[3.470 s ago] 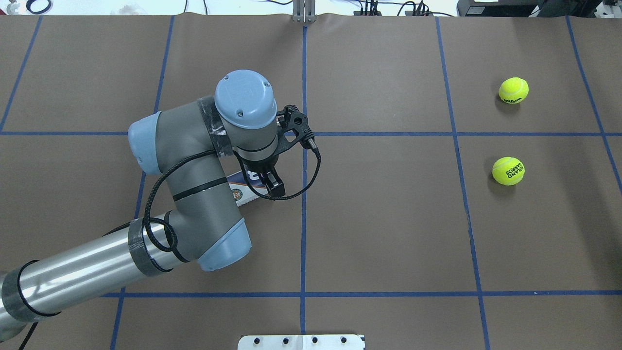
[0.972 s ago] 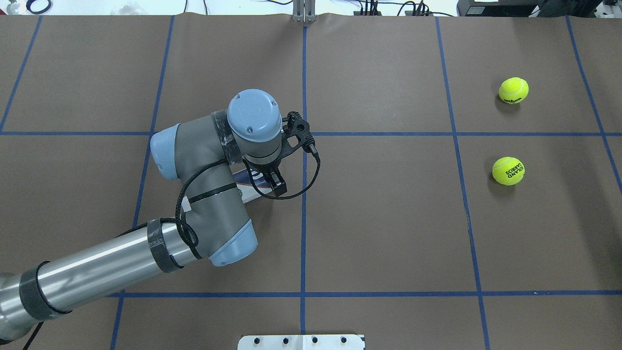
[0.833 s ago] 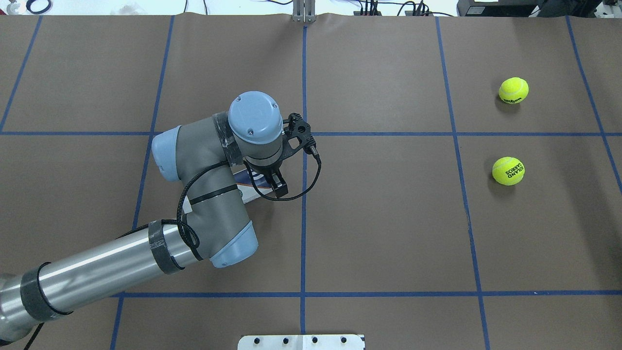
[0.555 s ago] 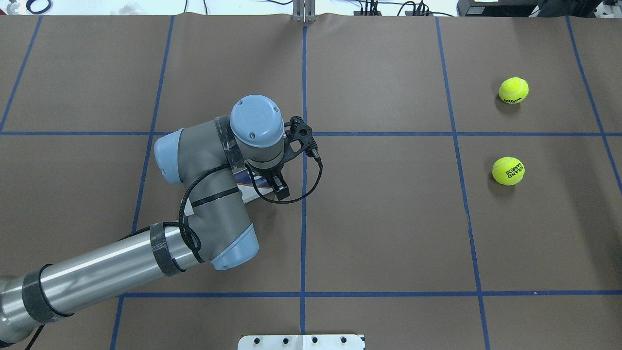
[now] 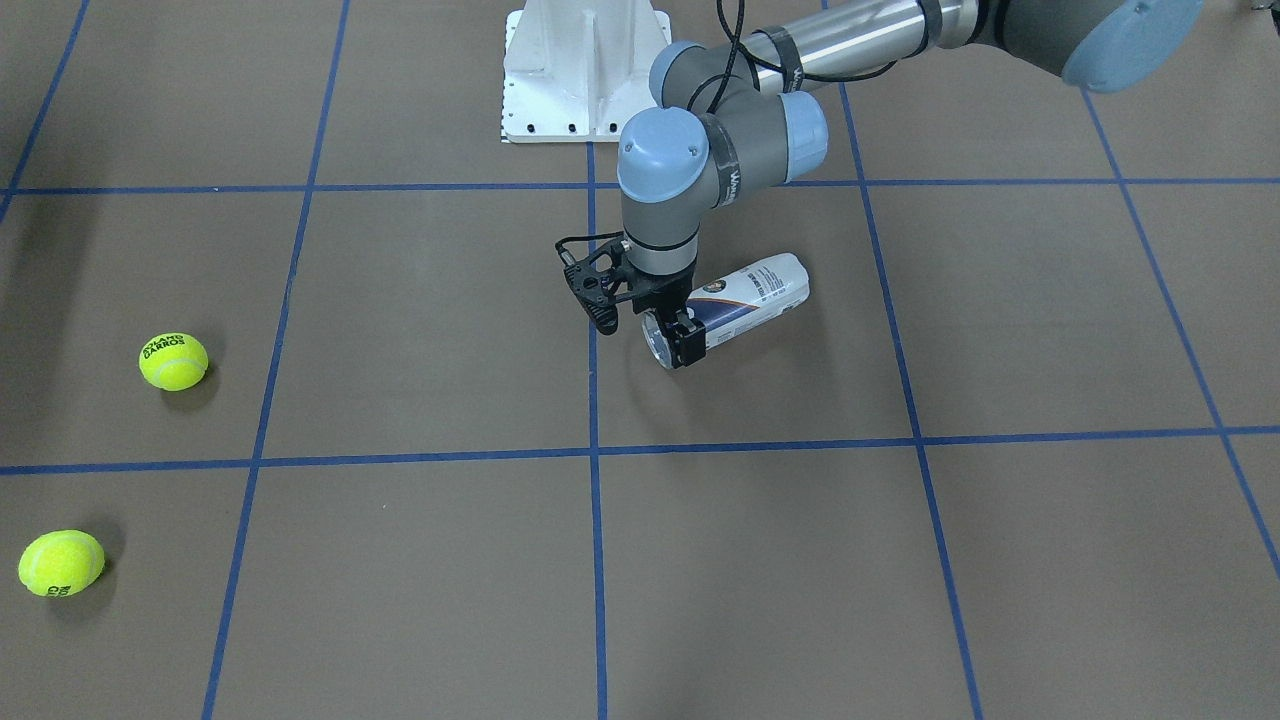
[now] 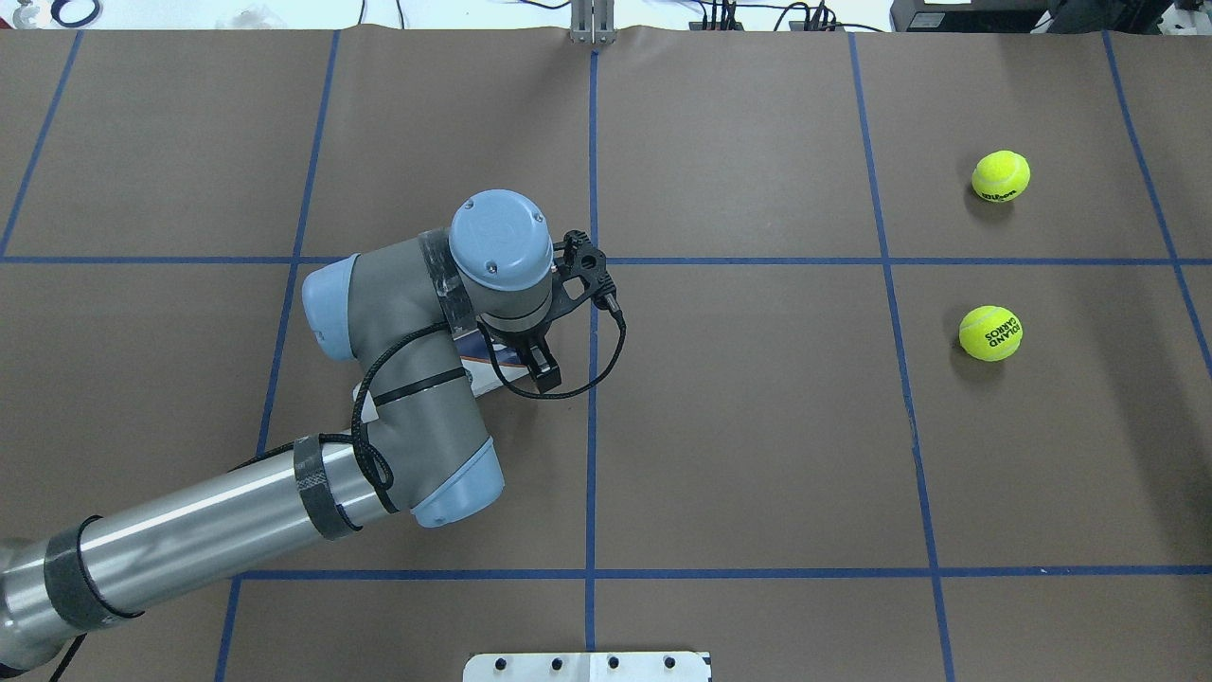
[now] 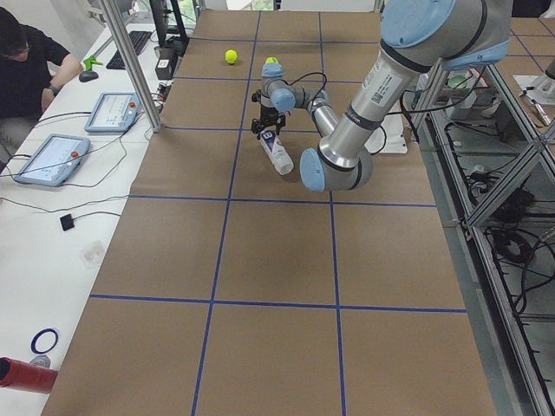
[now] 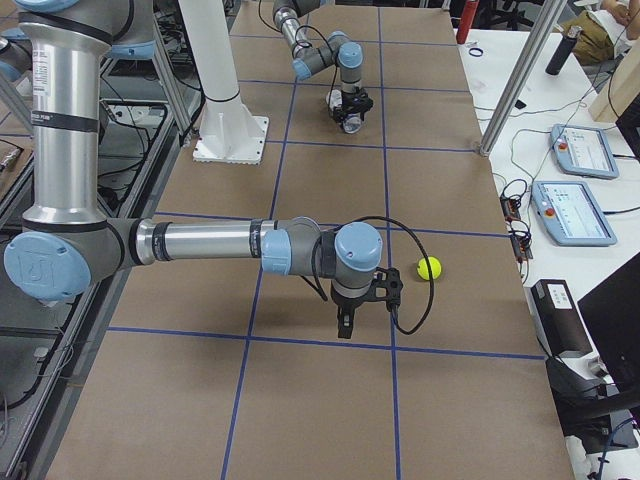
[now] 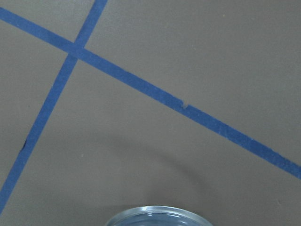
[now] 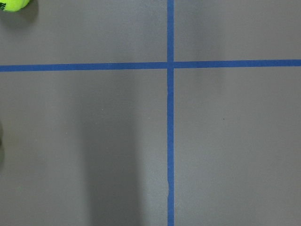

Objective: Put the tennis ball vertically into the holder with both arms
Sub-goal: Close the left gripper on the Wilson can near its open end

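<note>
Front-facing view: the left arm (image 5: 715,140) reaches down over the brown-papered table (image 5: 400,560). The left gripper (image 5: 672,340) is open at the clear mouth end of the can (image 5: 752,293), which lies slanted near the table's middle. A tennis ball (image 5: 173,361) and a second ball (image 5: 61,563) sit well apart from it.

Overhead: the wrist hides all but a sliver of the can (image 6: 490,371).

Left side view: the can (image 7: 278,156) slants below the gripper.

Right side view: the right arm (image 8: 200,242) stretches low and the right gripper (image 8: 344,326) points down near a ball. Whether its fingers are together or apart cannot be told.

Left wrist view: the can's rim (image 9: 155,215) shows below blue tape lines (image 9: 141,87).
</note>
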`<action>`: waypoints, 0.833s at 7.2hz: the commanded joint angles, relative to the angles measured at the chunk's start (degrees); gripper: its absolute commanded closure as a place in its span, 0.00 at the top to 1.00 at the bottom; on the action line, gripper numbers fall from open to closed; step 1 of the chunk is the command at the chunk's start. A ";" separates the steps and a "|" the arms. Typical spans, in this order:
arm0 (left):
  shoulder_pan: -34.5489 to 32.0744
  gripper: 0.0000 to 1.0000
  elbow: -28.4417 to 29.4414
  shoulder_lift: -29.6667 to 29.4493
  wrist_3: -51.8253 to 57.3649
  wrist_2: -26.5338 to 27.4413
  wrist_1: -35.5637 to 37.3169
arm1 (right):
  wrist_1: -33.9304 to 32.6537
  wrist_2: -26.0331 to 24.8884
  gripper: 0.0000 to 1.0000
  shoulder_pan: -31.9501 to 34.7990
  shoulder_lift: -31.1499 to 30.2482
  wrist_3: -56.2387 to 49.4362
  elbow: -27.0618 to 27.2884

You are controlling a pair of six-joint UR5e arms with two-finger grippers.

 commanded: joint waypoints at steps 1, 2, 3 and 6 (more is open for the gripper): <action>-0.01 0.90 0.23 0.00 0.05 0.00 0.00 | 0.00 0.01 1.00 0.00 0.00 0.00 0.00; -0.01 0.86 0.23 0.00 -0.04 -0.08 0.00 | 0.00 0.01 1.00 0.00 0.00 0.00 0.00; -0.01 0.84 0.14 -0.08 -0.04 0.00 -0.08 | 0.00 0.01 1.00 0.00 0.00 0.00 0.00; -0.27 0.68 -0.47 -0.26 -0.04 -0.08 -0.08 | 0.00 0.01 1.00 0.00 0.00 0.00 0.26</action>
